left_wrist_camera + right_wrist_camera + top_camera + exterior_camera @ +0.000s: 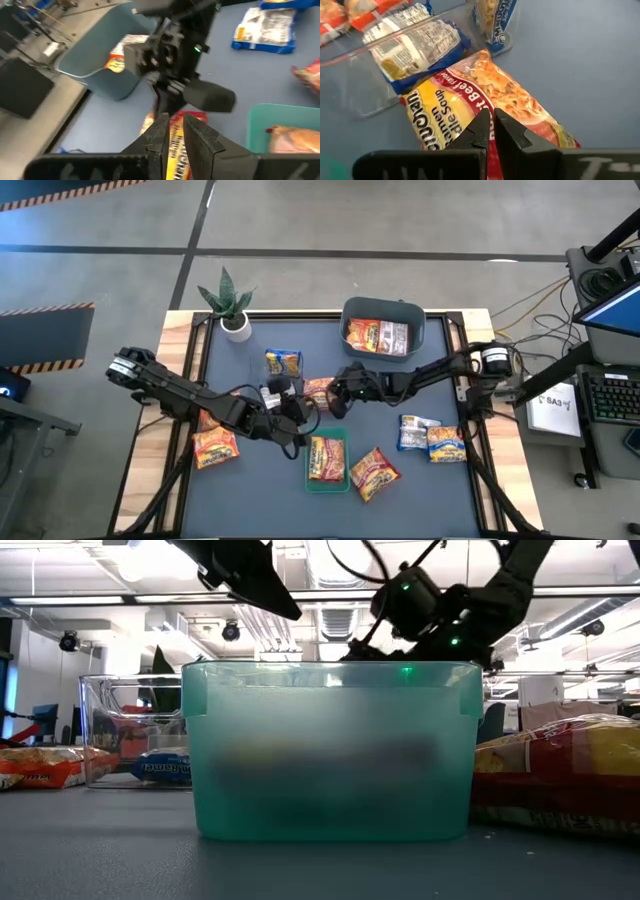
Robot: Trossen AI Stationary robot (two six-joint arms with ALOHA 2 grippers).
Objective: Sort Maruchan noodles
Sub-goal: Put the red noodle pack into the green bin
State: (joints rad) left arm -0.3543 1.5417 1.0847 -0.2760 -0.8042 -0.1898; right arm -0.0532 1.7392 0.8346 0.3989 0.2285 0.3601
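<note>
The right gripper (491,131) has its jaws pressed together, pinching an edge of the red-and-yellow noodle packet (485,107) lying on the bench directly under them, so the slick wrapper could slip free on lifting.

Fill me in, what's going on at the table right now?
The robot is sorting ramen packets. The right gripper has shut on a red-and-yellow packet lying mid-table beside a clear container that holds blue packets. The left gripper sits close by, nearly shut and holding nothing that I can see. One packet lies in the green tray, two in the grey-blue bin, and others are scattered loose on the table.
</note>
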